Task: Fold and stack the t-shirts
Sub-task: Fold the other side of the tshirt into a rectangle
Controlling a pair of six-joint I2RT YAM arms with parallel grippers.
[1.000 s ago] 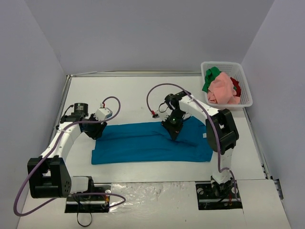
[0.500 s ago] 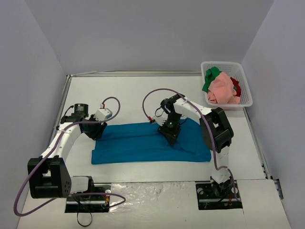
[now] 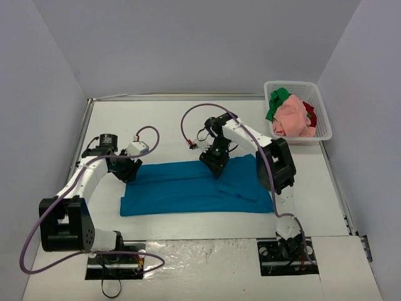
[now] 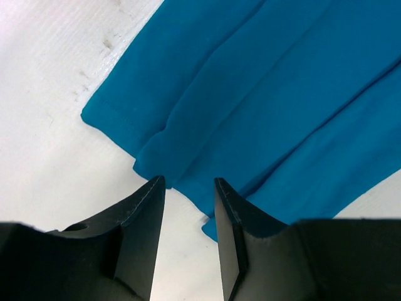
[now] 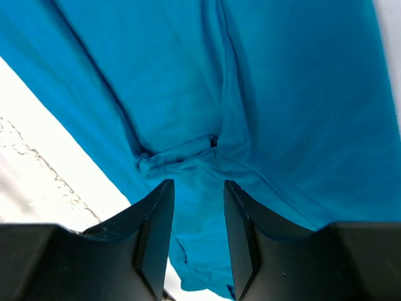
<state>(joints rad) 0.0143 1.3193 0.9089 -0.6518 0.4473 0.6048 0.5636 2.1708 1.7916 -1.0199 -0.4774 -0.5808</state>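
Leftward along the far edge of the teal-blue t-shirt (image 3: 182,191) is where the right tool (image 3: 215,165) has slid over the last second. It now sits near the middle of the cloth. The shirt lies spread as a long flat band on the worktop (image 3: 169,125), between the two arms. The right tool's fingers stand parted over the fabric, with a small bunched wrinkle (image 5: 182,153) just ahead of them. The left tool (image 3: 127,170) sits at the shirt's far left corner, fingers also apart and gripping nothing. The pink t-shirt (image 3: 291,119), green t-shirt (image 3: 277,100) and red t-shirt (image 3: 310,111) lie heaped in the white basket (image 3: 324,128) at the far right.
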